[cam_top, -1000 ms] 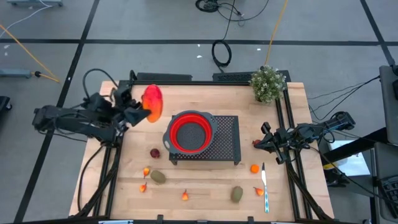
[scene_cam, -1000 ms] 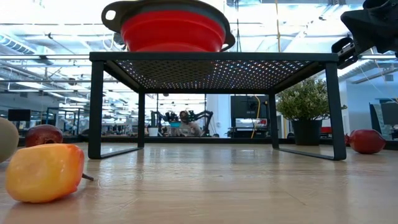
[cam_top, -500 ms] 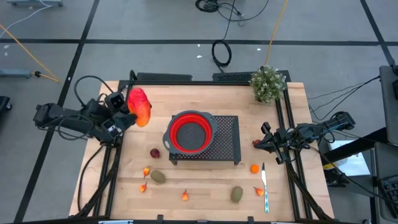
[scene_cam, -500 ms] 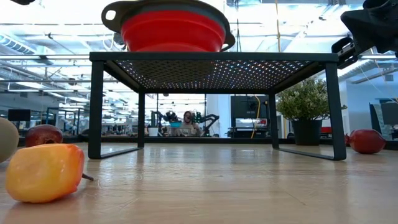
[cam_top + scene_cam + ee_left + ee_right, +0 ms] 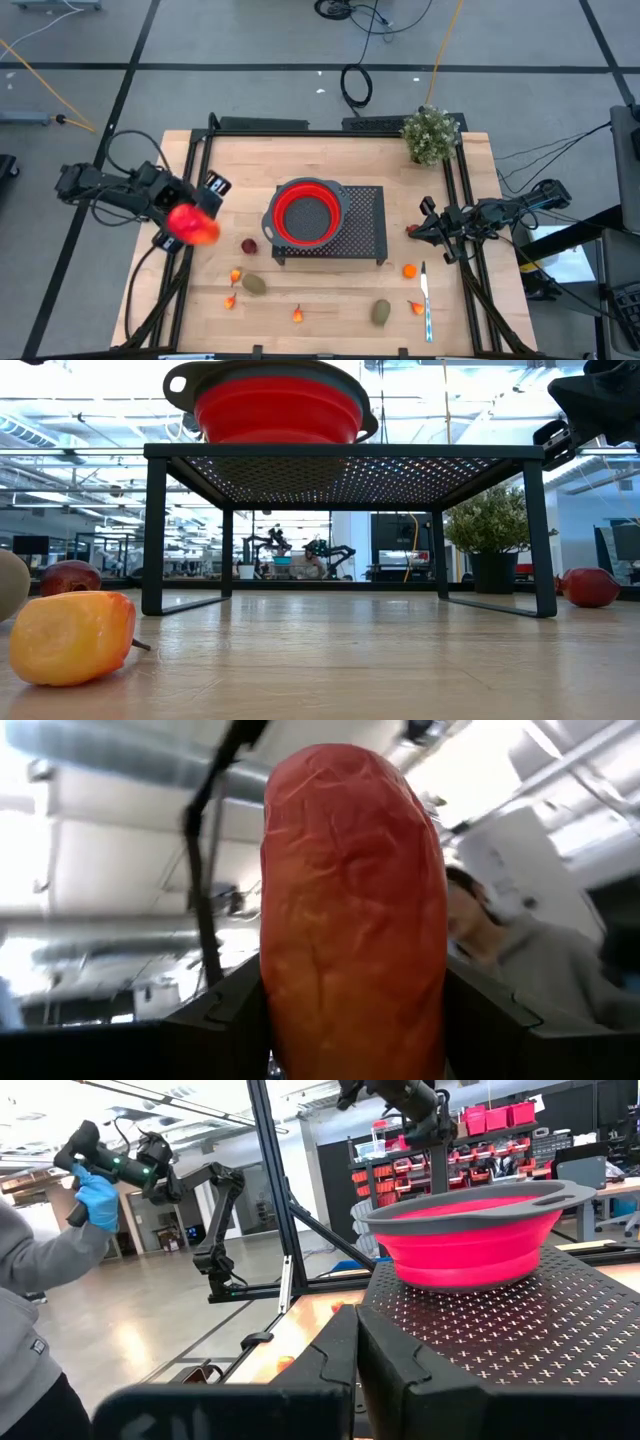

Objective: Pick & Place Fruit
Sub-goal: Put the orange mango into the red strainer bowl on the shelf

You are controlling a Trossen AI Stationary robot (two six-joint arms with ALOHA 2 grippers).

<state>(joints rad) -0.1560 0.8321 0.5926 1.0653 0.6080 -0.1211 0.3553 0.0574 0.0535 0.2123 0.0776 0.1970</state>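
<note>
The long orange-red fruit [image 5: 191, 225] is in my left gripper [image 5: 200, 207], raised above the table's left edge; it fills the left wrist view [image 5: 352, 910]. On the table lie a dark red round fruit [image 5: 248, 246], brownish-green ovals [image 5: 255, 285] [image 5: 381, 312] and tiny orange bits [image 5: 235, 275] [image 5: 297, 315] [image 5: 409, 270]. My right gripper [image 5: 424, 229] waits shut at the table's right edge [image 5: 355, 1352], beside a small red fruit [image 5: 411, 229]. My left gripper pinches the long orange-red fruit between its two fingers [image 5: 225, 1015], one on either side of its lower part [image 5: 350, 1030]. The fruit runs along the fingers and sticks out well past them. It is lifted clear of the table.
A red colander [image 5: 306, 213] sits on a black mesh rack [image 5: 365, 225] mid-table. A potted plant [image 5: 431, 135] stands at the far right corner. A silver utensil with a blue handle [image 5: 425, 300] lies near right. A person with a blue glove [image 5: 95, 1195] stands beyond the table.
My left gripper has carried the orange-red fruit from beside the colander's far-left toward the table's left edge, then toward the near edge, turning as it went. The fruit stays in the hold. The right arm has kept still.
</note>
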